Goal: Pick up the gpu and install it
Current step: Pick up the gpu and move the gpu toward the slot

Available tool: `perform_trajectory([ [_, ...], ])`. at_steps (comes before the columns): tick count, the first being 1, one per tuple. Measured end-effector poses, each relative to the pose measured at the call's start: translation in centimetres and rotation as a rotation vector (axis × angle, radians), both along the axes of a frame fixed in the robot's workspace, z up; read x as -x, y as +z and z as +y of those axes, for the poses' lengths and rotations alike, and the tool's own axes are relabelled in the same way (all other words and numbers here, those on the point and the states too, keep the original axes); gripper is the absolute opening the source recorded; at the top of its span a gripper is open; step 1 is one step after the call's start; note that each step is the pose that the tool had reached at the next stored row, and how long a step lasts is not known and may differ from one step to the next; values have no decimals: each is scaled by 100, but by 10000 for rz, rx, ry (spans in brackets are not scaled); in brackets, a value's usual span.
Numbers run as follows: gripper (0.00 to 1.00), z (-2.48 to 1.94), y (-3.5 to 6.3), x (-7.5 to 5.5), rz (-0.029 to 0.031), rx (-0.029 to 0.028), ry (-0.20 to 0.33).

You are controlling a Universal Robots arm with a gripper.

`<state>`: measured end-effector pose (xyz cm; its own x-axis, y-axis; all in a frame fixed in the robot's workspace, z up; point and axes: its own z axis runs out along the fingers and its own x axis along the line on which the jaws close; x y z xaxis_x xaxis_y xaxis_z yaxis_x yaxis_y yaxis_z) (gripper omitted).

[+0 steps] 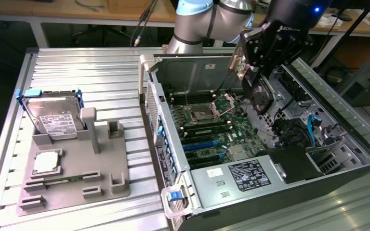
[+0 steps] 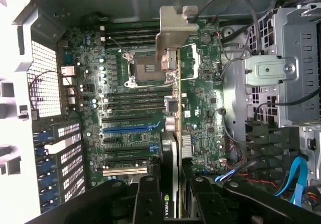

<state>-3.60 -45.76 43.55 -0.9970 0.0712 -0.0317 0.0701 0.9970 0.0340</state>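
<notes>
Green gpu (image 2: 174, 133) clamped in my pincer (image 2: 173, 204) over the motherboard (image 2: 208, 108); blue slot (image 1: 201, 144) sits at seven o'clock in the exterior view, crosswise to the gpu's length

gpu (image 2: 173, 114) above motherboard (image 2: 210, 114) in case (image 1: 198, 67)

Arm (image 1: 204, 21) angled down w/ tool (image 2: 171, 196) clamped on gpu (image 1: 260, 96).

The end effector (image 1: 256, 72) grips the graphics card (image 1: 261, 98) on edge, above the motherboard (image 1: 211, 130) inside the open computer case (image 1: 191, 72). Beside the case, on the exterior view's left, a grey holder (image 1: 75, 185) carries a hard drive (image 1: 56, 120).
</notes>
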Motion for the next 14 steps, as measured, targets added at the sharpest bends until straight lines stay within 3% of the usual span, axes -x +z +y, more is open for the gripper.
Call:
perform_trajectory([
  [14, 27, 0, 0, -71, 0, 0, 0],
])
